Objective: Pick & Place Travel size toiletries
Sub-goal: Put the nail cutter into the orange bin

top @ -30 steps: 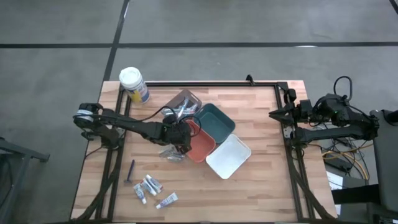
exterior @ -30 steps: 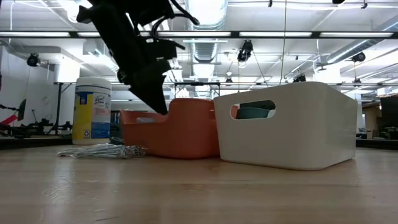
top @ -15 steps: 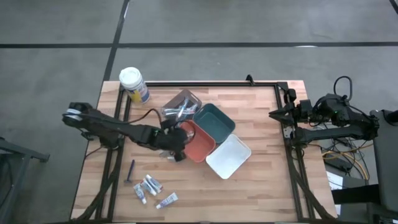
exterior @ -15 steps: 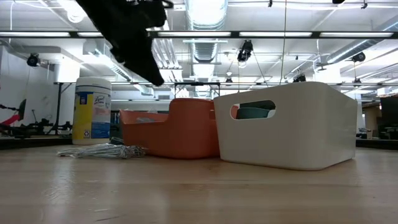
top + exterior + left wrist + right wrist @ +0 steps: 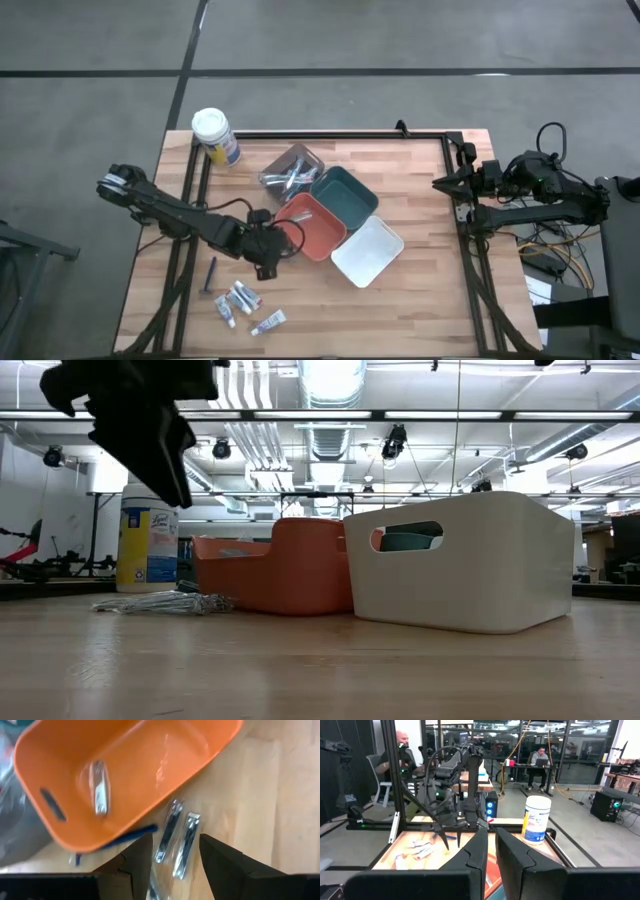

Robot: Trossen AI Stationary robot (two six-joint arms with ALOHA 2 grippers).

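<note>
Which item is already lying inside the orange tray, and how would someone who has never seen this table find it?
Start at the three trays mid-table and take the orange tray, nearest the left gripper. On its floor lies a single silver nail clipper. Several more like it lie on the wood just outside the tray; this one alone is inside.

Around my wooden table [image 5: 420,290] lies a grey concrete floor [image 5: 400,35] crossed by dark lines. Beyond the table's far edge, long ceiling light strips [image 5: 400,415] run under exposed ducts and pipes. Farther off past the table, two people sit at desks [image 5: 540,767] in front of glass partitions [image 5: 580,750].
</note>
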